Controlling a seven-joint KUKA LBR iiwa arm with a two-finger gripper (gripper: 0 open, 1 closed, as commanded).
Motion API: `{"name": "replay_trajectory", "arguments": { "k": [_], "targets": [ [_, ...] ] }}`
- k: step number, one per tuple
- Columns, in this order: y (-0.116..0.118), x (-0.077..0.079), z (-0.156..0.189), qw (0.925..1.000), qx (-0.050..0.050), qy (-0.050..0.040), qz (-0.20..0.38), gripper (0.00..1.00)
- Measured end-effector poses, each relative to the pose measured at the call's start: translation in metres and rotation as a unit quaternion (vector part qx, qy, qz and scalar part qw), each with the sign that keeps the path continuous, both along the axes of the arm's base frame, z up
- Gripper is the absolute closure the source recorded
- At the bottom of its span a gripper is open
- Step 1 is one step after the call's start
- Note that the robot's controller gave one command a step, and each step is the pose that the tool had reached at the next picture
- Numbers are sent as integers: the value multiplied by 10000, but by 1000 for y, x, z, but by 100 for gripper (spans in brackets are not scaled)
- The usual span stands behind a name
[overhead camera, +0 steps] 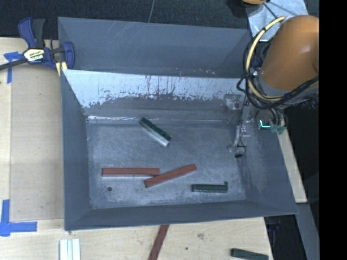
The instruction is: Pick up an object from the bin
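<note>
My gripper (239, 147) hangs over the right side of the bin floor, close to the right wall, fingers pointing down with nothing seen between them. A small dark green bar (210, 188) lies below it near the front right corner. Two reddish-brown sticks lie toward the front: one tilted (170, 176) in the middle, one flat (130, 171) to its left, their ends meeting. A dark green and white bar (155, 131) lies at a slant toward the back.
A tiny dark speck (110, 188) sits near the front left of the floor. The arm with its orange cover and cables stands over the bin's right rim.
</note>
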State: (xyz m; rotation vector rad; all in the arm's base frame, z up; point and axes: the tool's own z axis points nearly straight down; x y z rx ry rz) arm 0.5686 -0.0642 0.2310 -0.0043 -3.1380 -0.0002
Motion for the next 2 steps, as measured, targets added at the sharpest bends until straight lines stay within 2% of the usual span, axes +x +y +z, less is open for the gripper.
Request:
{"name": "replay_trajectory", "arguments": {
  "k": [1,2],
  "targets": [
    [0,2,4,10000,-4,-38,8,0],
    [30,9,-44,9994,-10,-65,337,0]
  ]
}}
